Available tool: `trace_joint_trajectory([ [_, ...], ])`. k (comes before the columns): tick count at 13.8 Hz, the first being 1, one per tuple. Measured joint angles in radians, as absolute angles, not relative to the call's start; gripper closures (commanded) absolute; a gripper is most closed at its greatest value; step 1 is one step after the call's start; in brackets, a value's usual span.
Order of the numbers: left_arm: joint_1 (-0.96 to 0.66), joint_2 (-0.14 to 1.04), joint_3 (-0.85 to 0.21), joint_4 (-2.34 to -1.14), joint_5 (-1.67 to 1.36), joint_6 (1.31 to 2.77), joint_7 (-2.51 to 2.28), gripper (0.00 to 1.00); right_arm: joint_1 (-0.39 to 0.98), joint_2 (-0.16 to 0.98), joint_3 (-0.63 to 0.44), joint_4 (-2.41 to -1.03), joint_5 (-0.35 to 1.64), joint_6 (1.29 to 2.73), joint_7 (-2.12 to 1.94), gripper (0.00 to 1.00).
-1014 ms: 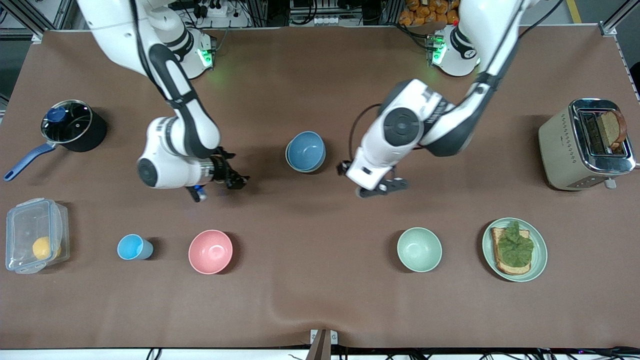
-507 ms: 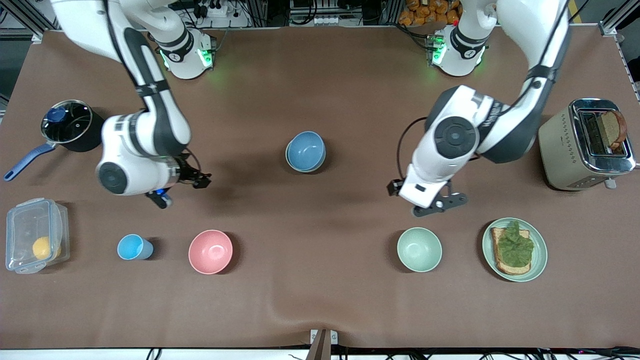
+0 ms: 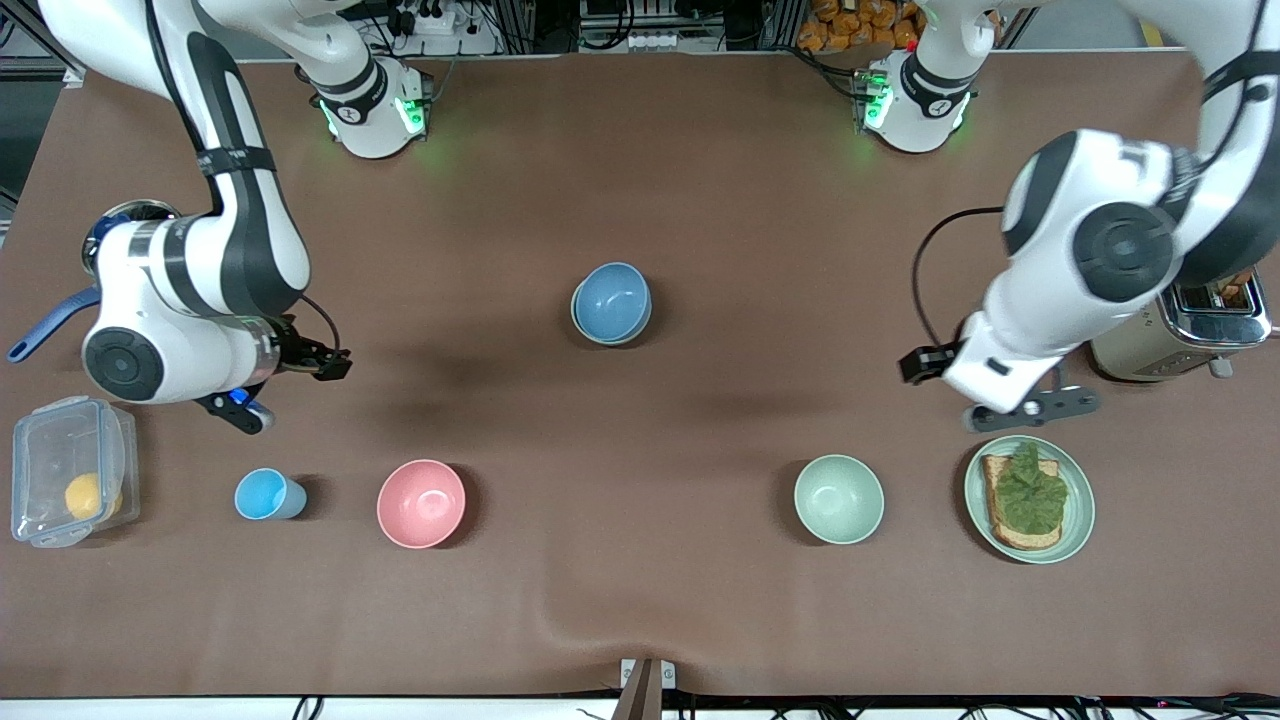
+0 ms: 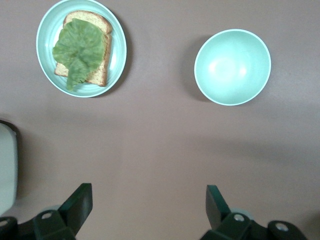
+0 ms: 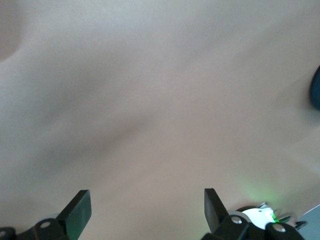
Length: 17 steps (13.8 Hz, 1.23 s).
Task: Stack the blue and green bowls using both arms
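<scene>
Front view: blue bowl (image 3: 611,300) nested in green bowl (image 3: 574,320) mid-bench; looks stacked already. Left end effector (image 3: 1030,405) over sandwich plate (image 3: 1082,500) edge, right end effector (image 3: 290,388) over bare bench, both wide, empty. Calls only for parking.

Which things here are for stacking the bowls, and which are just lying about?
For the job: blue bowl, sitting in green bowl; left gripper, open beside the plate; right gripper, open above the table.
Lying about: mint bowl, pink bowl, blue cup, toaster, pot, plastic box.
</scene>
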<state>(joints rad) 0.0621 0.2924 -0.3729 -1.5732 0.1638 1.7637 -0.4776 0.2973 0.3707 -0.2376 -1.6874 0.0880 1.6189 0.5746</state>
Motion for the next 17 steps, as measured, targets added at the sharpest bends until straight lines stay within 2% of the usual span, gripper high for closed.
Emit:
trace_joint_trajectory([
  [2, 0.036, 0.242, -0.322, -1.575, 0.126, 1.721, -0.43, 0.0, 0.252, 0.369, -0.239, -1.643, 0.08, 1.603, 0.457, 0.0],
  [5, -0.078, 0.127, -0.157, -1.577, 0.077, 1.634, -0.346, 0.0, 0.149, 0.356, -0.236, -1.57, 0.08, 1.6, 0.364, 0.0],
  [7, -0.11, 0.054, -0.099, -1.578, 0.069, 1.58, -0.298, 0.0, 0.103, 0.337, -0.215, -1.536, 0.08, 1.611, 0.347, 0.0],
  [10, -0.122, -0.015, -0.057, -1.58, 0.069, 1.521, -0.182, 0.0, 0.04, 0.311, -0.131, -1.482, 0.05, 1.681, 0.348, 0.0],
  [14, -0.129, -0.034, -0.042, -1.582, 0.069, 1.499, -0.119, 0.0, -0.078, 0.25, 0.007, -1.458, -0.01, 1.732, 0.276, 0.0],
  [17, -0.134, -0.034, -0.042, -1.582, 0.065, 1.499, -0.099, 0.0, -0.093, 0.202, 0.023, -1.458, -0.027, 1.728, 0.208, 0.0],
])
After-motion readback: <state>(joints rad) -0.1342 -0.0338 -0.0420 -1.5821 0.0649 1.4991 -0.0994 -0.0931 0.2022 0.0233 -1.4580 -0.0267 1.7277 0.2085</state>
